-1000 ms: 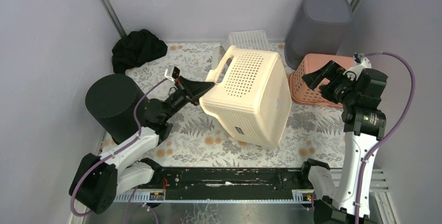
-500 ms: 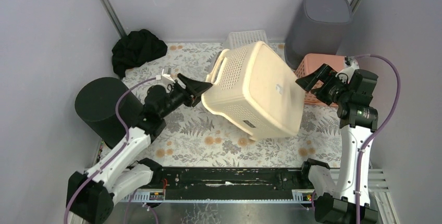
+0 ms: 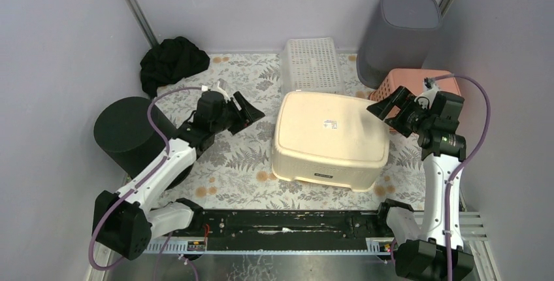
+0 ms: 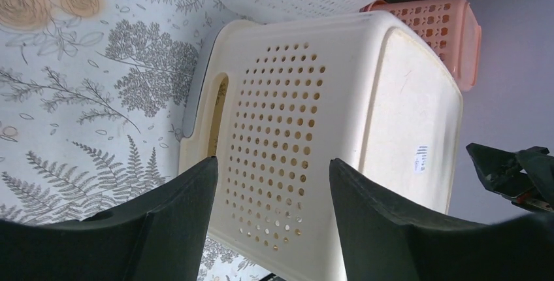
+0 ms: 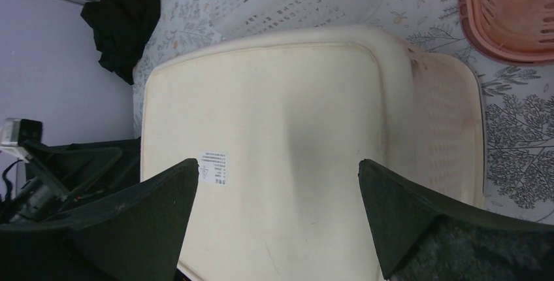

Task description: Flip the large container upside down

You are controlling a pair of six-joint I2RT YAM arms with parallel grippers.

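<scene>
Left tool (image 3: 253,116) spread apart, right tool (image 3: 382,115) likewise — neither gripping large cream container (image 3: 326,140), bottom up, interior hidden

No wording or number can be read anywhere. The only printed matter sits on the large container (image 3: 330,138), which lies base-up in the middle of the table. A small white sticker (image 3: 330,124) near the centre of that upturned base carries a few lines of dark print, too small to make out in any view. A narrow dark label (image 3: 319,175) on the wall facing the table's near edge is equally illegible
</scene>
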